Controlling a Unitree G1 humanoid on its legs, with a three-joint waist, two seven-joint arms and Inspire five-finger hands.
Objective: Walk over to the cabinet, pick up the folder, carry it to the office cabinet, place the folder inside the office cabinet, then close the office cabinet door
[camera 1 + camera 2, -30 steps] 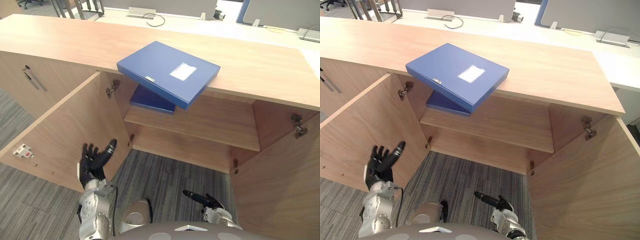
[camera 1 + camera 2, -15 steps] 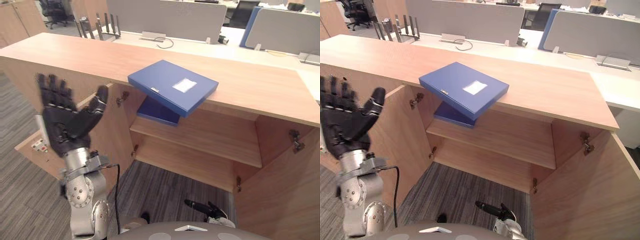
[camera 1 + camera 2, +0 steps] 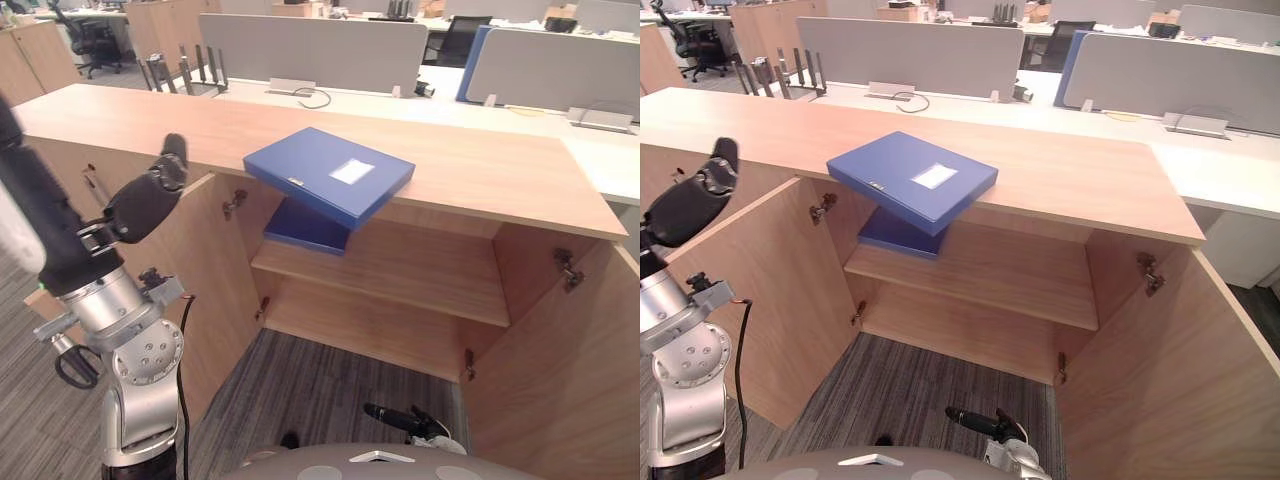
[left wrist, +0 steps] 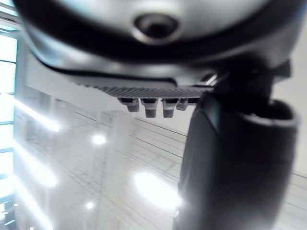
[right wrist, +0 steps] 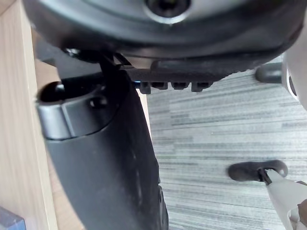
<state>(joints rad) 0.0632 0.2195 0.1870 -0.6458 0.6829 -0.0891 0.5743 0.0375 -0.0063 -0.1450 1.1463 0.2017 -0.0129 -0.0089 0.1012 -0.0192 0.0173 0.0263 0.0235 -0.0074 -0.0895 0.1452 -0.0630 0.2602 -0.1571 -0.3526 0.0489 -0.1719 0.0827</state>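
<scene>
Low over the grey carpet (image 3: pixel 320 370), the right hand (image 3: pixel 400 418) hangs with its fingers straight and apart, holding nothing and touching nothing. Further up on the robot's left, the left hand (image 3: pixel 140 205) is raised in front of the cabinet's left door (image 3: pixel 215 270), thumb uppermost; its own wrist view shows the fingers stretched out rather than curled, and they grip nothing. The wooden cabinet (image 3: pixel 480 335) stands wide open, its left door swung out below the raised hand and its right door (image 3: pixel 560 370) swung out on the far side, so nothing stands between the hands and the shelf (image 3: pixel 420 275). A second blue folder (image 3: pixel 305 225) lies on that shelf at its left end. The blue folder (image 3: pixel 330 175), with a white label on its cover, rests on the tabletop (image 3: pixel 480 170) directly above, one corner jutting past the front edge. Beyond are white desks (image 3: pixel 520 115) and grey partition screens (image 3: pixel 310 50).
</scene>
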